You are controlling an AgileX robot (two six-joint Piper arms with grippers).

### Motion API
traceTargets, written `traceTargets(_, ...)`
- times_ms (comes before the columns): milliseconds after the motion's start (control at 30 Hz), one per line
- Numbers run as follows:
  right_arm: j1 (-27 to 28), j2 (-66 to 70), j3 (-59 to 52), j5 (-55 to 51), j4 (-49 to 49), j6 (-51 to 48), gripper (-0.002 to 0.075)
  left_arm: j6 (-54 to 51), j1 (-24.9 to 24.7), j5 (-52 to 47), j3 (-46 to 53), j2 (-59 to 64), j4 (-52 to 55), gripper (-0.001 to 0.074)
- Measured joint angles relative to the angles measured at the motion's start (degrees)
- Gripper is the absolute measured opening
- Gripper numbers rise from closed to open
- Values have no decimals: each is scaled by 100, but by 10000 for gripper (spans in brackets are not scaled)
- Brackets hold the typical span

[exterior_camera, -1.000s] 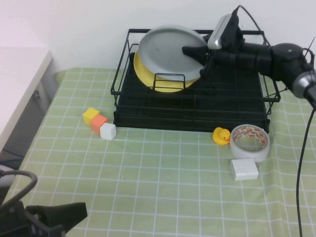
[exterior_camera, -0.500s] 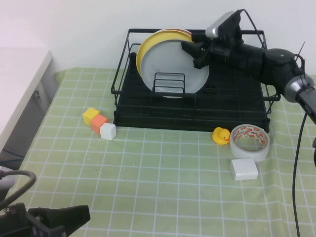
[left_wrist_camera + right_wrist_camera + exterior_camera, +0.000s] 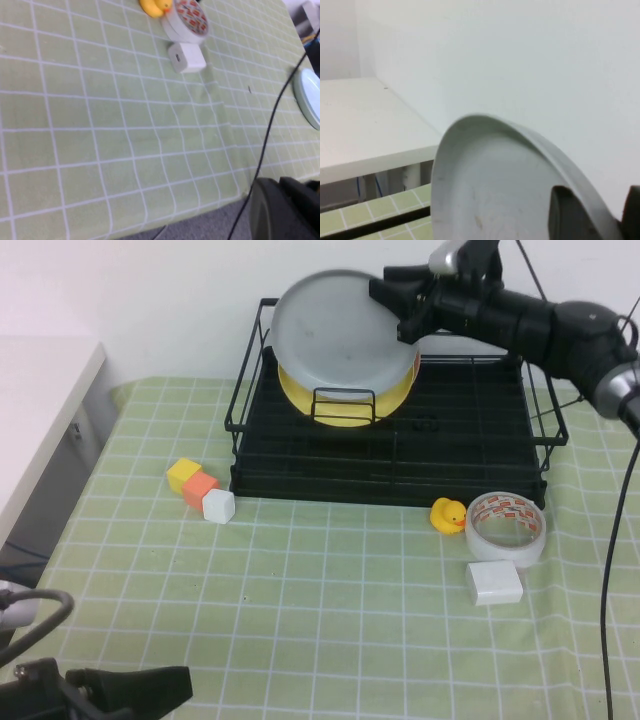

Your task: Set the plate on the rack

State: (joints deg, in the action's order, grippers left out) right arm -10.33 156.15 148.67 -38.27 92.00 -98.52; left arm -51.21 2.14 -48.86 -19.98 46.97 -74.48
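Observation:
The grey-blue plate (image 3: 335, 332) is tilted on edge over the back left of the black wire rack (image 3: 470, 455), its top above the rear rail. My right gripper (image 3: 402, 302) is shut on the plate's right rim. In the right wrist view the plate (image 3: 490, 190) fills the lower part and its rim passes between my right gripper's fingers (image 3: 597, 216). The plate covers the top of a yellow plate (image 3: 350, 408) standing in the rack behind a wire divider. My left gripper (image 3: 135, 690) is held well above the table at the near left corner, away from the rack.
Yellow (image 3: 183, 473), orange (image 3: 201, 488) and white (image 3: 218, 505) cubes lie left of the rack. A rubber duck (image 3: 448, 514), a tape roll (image 3: 506, 527) and a white box (image 3: 494, 583) lie in front of its right corner. A white side table (image 3: 40, 410) stands at left.
Half a second ago the plate stood lower in the rack, in front of the yellow plate. My right gripper has since lifted it up and to the left. The left arm barely moved.

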Motion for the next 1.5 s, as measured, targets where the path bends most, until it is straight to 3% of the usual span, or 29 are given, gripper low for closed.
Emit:
traceTargets(500, 23, -29, 10, 212, -1082, 738, 202, -237, 0, -187, 0, 0, 0, -1)
traceTargets(567, 23, 8, 10, 201, -1082, 823, 230, -250, 0, -177, 0, 0, 0, -1)
traceTargets(767, -6, 123, 10, 145, -1109, 1040, 419, -258, 0, -177, 0, 0, 10, -1)
traceTargets(967, 17, 26, 10, -477, -1259, 1320, 452, -258, 0, -177, 0, -40, 10, -1)
traceTargets(1100, 120, -311, 10, -1347, -1763, 2093, 372, -168, 0, -150, 0, -364, 154, -1)
traceTargets(1300, 223, -1042, 10, -2896, -2408, 2737, 77, 1001, 0, 418, 0, -1653, 1367, -1)
traceTargets(1500, 213, -1720, 10, -3208, -2548, 3761, 12, 2546, 0, 639, 4, -3107, 2654, -1)
